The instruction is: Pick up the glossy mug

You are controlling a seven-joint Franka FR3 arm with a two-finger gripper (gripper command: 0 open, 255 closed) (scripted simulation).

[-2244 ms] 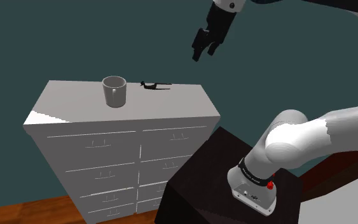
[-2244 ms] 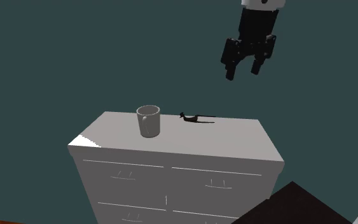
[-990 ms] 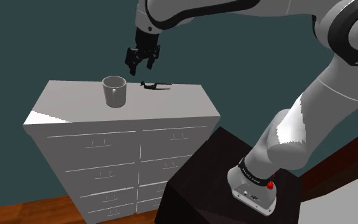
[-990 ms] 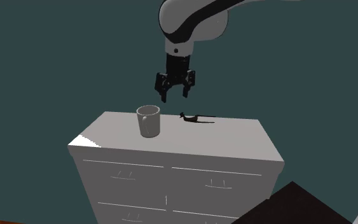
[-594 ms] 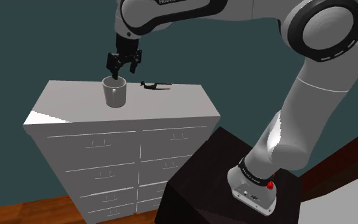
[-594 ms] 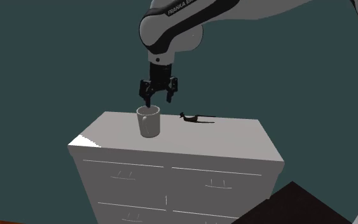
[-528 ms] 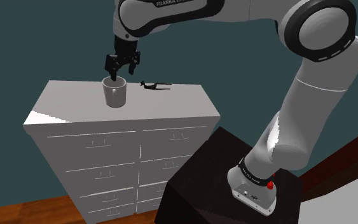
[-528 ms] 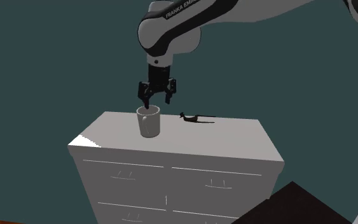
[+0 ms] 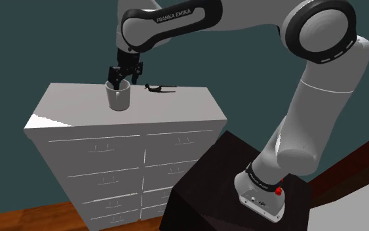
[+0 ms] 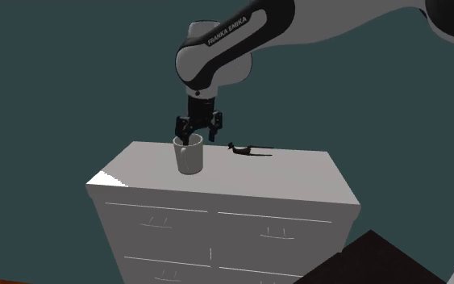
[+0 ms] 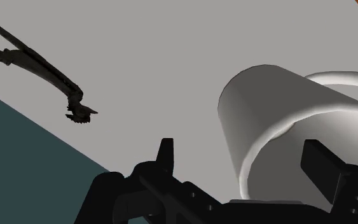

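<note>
Grey wall of the mug sits inside my wide-open gripper, so I'd sink slightly lower before squeezing.

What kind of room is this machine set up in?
Probably a bedroom or a similar room in a home, though the scene is computer-drawn. A tall white chest of drawers stands on a wooden floor against a dark teal wall, with a pale grey mug on top.

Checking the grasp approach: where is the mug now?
The mug stands on the dresser top, at the shoulder view's left of the thin dark object, the end effector at its rim.
</note>
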